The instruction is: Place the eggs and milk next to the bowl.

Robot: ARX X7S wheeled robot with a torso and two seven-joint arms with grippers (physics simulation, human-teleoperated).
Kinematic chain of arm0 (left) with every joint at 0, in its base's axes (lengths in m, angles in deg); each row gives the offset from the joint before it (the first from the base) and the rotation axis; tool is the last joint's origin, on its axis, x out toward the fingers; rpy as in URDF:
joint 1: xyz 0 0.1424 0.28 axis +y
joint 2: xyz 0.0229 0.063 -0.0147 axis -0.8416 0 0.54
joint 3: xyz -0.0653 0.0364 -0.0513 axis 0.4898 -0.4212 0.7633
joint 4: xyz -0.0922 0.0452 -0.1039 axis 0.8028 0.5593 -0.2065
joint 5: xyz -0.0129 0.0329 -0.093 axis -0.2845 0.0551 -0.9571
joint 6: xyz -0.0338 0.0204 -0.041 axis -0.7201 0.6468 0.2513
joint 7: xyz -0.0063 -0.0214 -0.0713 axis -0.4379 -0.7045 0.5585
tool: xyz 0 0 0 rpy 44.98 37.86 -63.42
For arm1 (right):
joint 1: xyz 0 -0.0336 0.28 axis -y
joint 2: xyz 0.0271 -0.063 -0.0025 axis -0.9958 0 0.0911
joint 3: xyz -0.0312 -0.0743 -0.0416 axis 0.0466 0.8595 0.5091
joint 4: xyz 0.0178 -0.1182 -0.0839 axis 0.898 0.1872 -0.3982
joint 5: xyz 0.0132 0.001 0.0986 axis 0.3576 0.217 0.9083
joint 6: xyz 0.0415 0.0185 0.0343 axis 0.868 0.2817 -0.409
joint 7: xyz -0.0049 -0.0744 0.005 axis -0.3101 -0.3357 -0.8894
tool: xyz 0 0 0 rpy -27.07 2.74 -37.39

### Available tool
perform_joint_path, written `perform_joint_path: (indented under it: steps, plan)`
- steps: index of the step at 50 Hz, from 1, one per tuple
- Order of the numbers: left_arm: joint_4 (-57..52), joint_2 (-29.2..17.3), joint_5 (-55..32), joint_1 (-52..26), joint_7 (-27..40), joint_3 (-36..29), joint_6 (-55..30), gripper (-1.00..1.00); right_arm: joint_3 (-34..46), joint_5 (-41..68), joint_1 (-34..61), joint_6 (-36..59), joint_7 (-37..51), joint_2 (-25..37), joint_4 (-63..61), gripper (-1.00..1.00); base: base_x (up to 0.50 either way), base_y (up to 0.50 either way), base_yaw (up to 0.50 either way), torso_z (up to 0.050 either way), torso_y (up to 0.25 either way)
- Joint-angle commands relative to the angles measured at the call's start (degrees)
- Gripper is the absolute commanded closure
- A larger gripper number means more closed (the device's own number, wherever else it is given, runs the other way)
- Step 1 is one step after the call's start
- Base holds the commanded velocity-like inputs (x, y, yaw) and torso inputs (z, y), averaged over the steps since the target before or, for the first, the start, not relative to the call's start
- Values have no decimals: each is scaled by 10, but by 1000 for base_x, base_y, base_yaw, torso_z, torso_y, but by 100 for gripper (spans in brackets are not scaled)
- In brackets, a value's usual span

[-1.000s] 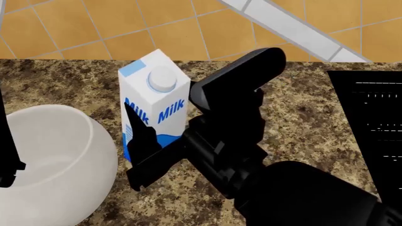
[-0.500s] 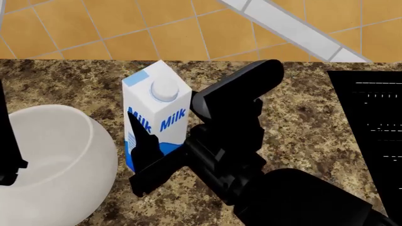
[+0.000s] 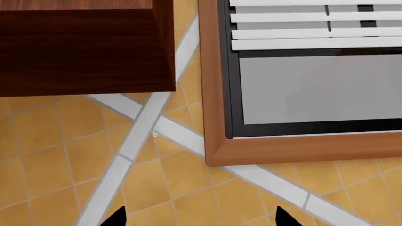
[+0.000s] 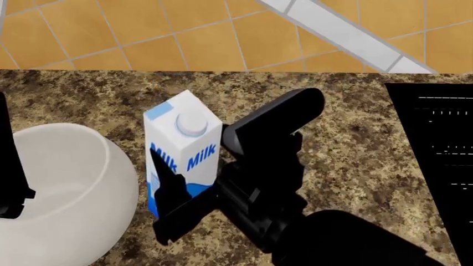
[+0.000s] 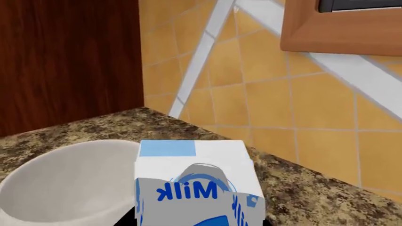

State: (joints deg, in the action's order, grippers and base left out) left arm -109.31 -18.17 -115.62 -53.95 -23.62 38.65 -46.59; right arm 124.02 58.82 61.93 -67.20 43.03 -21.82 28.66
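1. The milk (image 4: 181, 149) is held upright above the speckled brown granite surface (image 4: 355, 149), just beside the white bowl (image 4: 70, 188), which sits at its left in the head view; a narrow strip of surface shows between them
2. The right wrist view shows the carton (image 5: 197, 186) close up with the bowl (image 5: 69, 188) next to it, an orange tiled wall (image 5: 276, 94) behind the surface and a dark wood cabinet (image 5: 69, 61) at the corner
3. A black appliance (image 4: 436, 166) fills the right edge of the head view; the left wrist view looks at wall tiles, a wood-framed window (image 3: 301, 84) and the cabinet (image 3: 82, 47)
4. Compared with a second ago, the milk sits lower and nearer in the head view, its cap further down the frame, and the right arm has come down with it
5. The right claw (image 4: 194, 185) holds the milk by its lower blue band, one black finger (image 4: 168, 177) across the front face; the arm reaches in from the lower right
6. The left claw (image 3: 197, 219) shows only two dark fingertips set well apart, nothing between them; the left arm is a dark bar at the left edge over the bowl
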Motion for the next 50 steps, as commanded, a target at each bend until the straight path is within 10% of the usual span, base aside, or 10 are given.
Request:
perform_joint_path:
  steps: [1, 50]
  plan:
    - [14, 12, 23, -4, -5, 10, 16, -100, -19, -36, 2, -2, -26, -16, 5, 100, 0, 0, 0, 0, 10]
    - [23, 15, 26, -7, -8, 3, 21, -100, 5, -58, -28, -13, -58, -35, 37, 100, 0, 0, 0, 0, 0]
